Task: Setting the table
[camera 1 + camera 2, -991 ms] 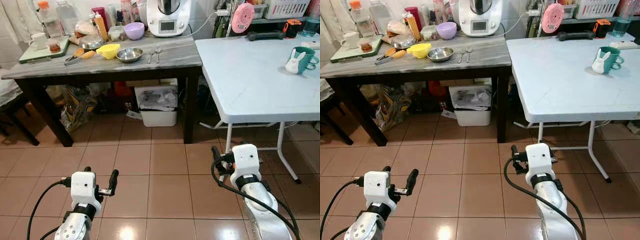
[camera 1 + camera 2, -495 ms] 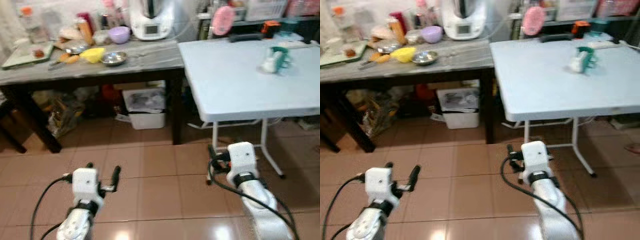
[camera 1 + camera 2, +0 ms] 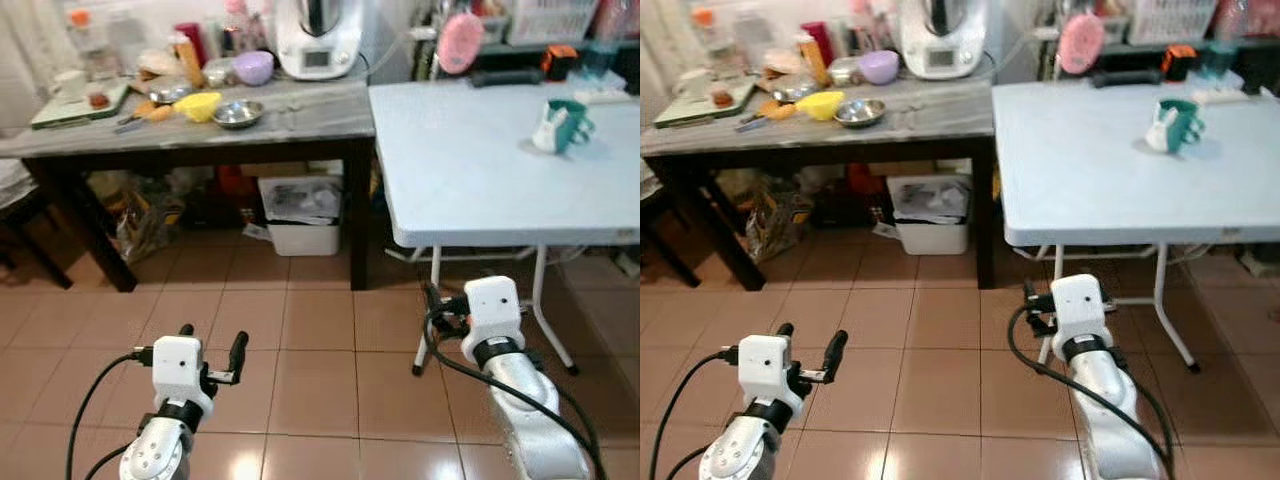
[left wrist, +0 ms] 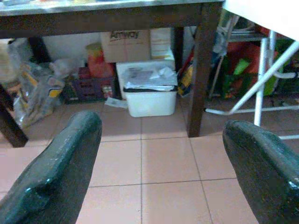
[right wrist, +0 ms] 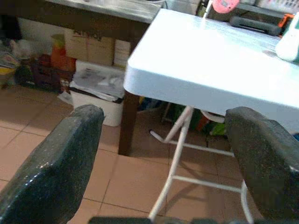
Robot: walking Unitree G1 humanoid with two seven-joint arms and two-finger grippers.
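A dark wooden table with a grey top (image 3: 320, 118) stands at the back left. On it lie a yellow bowl (image 3: 200, 105), a steel bowl (image 3: 238, 113), a purple bowl (image 3: 254, 67) and some cutlery (image 3: 291, 105). To its right is a white folding table (image 3: 470, 160) carrying a teal mug (image 3: 562, 122) with a white figure on it. My left gripper (image 3: 212, 345) hovers at about table-top height over the tiled floor, open and holding nothing. My right gripper (image 3: 433, 305) is near the folding table's front leg, open and holding nothing, with its fingers (image 5: 56, 158) spread wide in the right wrist view.
A white bin (image 3: 305, 212) and bags (image 3: 150, 215) sit under the dark table. A white kitchen machine (image 3: 320, 40), bottles and a green tray (image 3: 80, 100) crowd its back. A dark chair (image 3: 20, 215) is at the left edge. The folding table's legs (image 3: 545, 310) stand close to my right arm.
The whole picture has shifted and sharpened as the camera moved; both tables now look slightly farther off. Both arms have moved with fingers open.
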